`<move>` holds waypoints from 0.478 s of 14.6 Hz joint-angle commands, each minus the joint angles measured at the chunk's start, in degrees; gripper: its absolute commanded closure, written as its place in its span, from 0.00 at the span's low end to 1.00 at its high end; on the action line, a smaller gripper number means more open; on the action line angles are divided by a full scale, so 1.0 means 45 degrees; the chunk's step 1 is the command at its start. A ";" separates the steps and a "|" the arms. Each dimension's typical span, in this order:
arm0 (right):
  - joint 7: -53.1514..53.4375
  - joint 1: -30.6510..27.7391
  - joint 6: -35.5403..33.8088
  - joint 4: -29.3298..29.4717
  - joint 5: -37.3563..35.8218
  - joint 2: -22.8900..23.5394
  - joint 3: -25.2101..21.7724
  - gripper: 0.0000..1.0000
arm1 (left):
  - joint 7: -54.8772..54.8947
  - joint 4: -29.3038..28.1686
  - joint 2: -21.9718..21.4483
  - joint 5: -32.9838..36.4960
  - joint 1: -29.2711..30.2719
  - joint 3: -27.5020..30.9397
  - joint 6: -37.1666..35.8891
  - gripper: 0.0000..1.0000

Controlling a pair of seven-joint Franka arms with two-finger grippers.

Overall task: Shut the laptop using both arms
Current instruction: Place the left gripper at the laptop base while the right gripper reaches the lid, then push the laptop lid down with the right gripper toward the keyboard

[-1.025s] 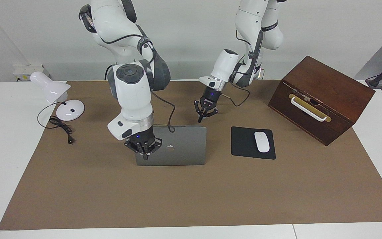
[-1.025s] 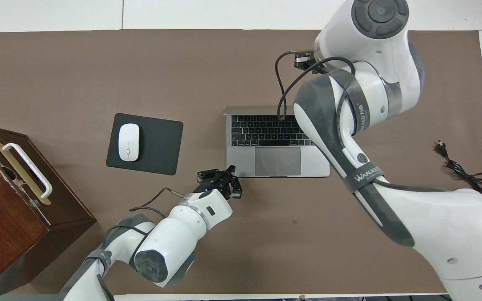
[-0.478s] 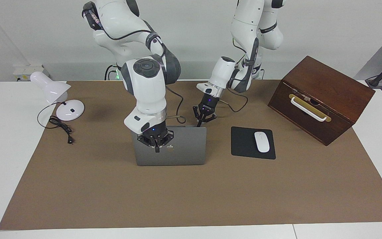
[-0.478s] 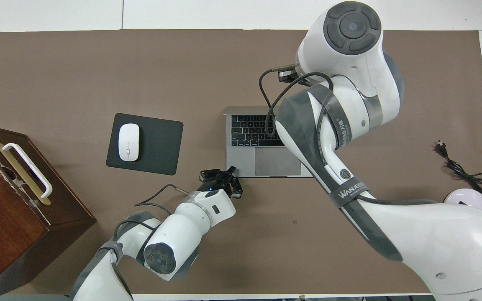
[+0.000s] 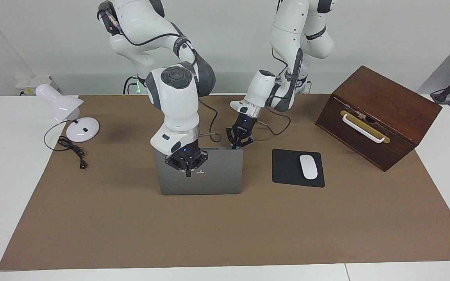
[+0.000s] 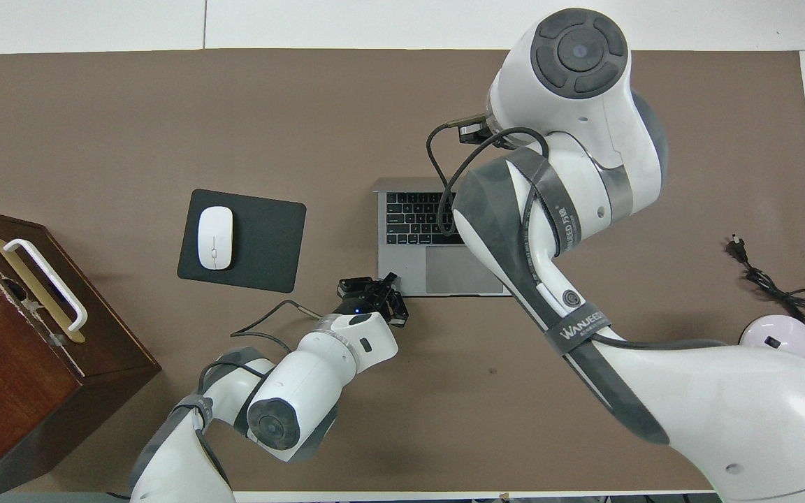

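Observation:
The silver-grey laptop [image 5: 217, 177] stands open on the brown mat, its lid upright with the maker's logo [image 5: 200, 174] facing away from the robots. Its keyboard [image 6: 413, 216] shows in the overhead view. My right gripper [image 5: 188, 173] is shut, its tip behind the lid, clear of it; in the overhead view its own arm hides it. My left gripper [image 5: 234, 147] is shut too. It sits low at the corner of the laptop's base [image 6: 390, 279] nearest the robots, toward the left arm's end.
A black mousepad [image 5: 285, 171] with a white mouse [image 5: 308, 166] lies beside the laptop toward the left arm's end. A wooden box [image 5: 377, 117] with a white handle stands past it. A white desk lamp [image 5: 66, 113] and its cord [image 5: 70, 148] sit at the right arm's end.
The right gripper has moved inward behind the lid, toward the logo. The left gripper has dropped down to the base's corner. The lid stands as before.

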 commanded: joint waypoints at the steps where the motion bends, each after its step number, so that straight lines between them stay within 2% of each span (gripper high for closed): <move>1: -0.0067 -0.0082 0.0029 -0.0486 -0.0265 -0.0371 0.0112 1.00 | 0.0716 0.0181 0.0451 0.0007 0.0025 0.0153 0.0232 1.00; 7: -0.0067 -0.0082 0.0126 -0.0603 -0.0129 -0.0391 0.0112 1.00 | 0.1617 0.0103 0.0705 0.0046 0.0376 0.0153 0.0213 1.00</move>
